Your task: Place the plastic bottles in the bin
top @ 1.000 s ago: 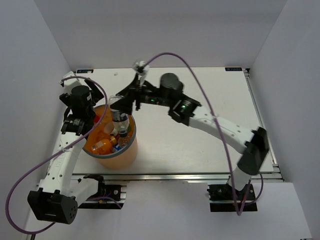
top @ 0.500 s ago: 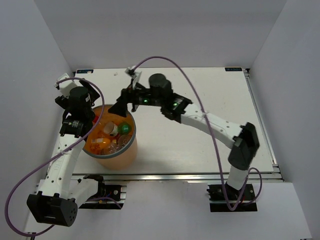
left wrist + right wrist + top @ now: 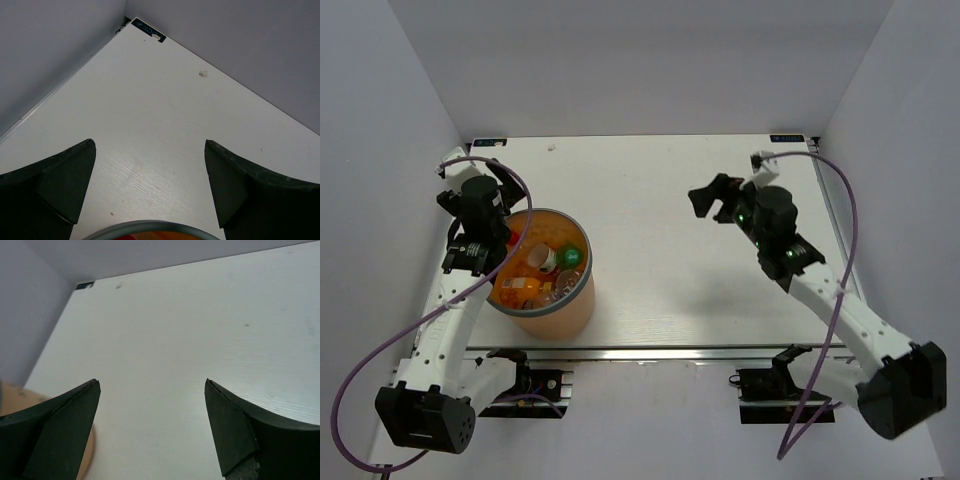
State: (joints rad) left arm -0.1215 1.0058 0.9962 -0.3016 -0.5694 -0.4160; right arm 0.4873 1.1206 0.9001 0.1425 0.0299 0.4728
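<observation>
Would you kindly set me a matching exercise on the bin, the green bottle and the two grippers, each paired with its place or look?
1. bin
2. green bottle
3. left gripper
4. right gripper

a. open, over the right half of the table
b. lying in the bin
c. orange, grey rim
d. open, by the bin's far rim

Pairs: 1-c, 2-b, 3-d, 4-a

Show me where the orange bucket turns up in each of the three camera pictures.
Top external: the bin stands left of centre, seen whole, with bottles inside.
Left wrist: the bin shows only as a sliver of grey rim at the bottom edge.
Right wrist: the bin is an orange blur at the lower left.
Shared landmark: the black corner sticker.
</observation>
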